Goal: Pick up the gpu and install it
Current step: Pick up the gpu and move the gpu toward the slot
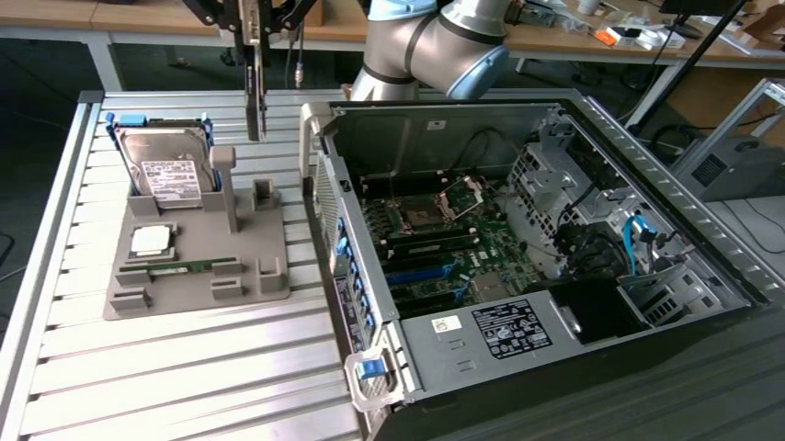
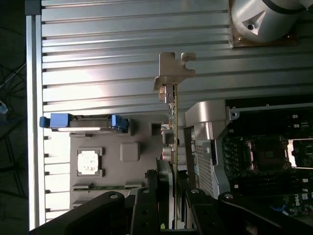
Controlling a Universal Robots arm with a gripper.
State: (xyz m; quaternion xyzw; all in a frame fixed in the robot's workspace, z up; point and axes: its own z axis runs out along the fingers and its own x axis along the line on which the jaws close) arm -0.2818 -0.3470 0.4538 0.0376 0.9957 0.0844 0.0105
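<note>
The gpu point(image 1: 255, 96) hangs edge-on and upright in the air, above the far end of the grey parts holder point(image 1: 264, 287) and beside the open computer case point(image 1: 687, 276). My gripper point(image 1: 254, 35) is shut on its upper edge. In the wrist view the gpu point(image 2: 171, 128) appears as a thin board with its silver end bracket point(image 2: 173, 68) at the far end, and my gripper point(image 2: 170, 198) clamps it from both sides. The motherboard point(image 1: 457, 241) lies exposed inside the case.
The holder carries a silver hard drive point(image 1: 165, 163), a processor chip point(image 1: 153, 240) and a green memory stick point(image 1: 184, 267). The arm's base point(image 1: 424, 46) stands behind the case. The ribbed metal table point(image 1: 184, 377) runs toward the front.
</note>
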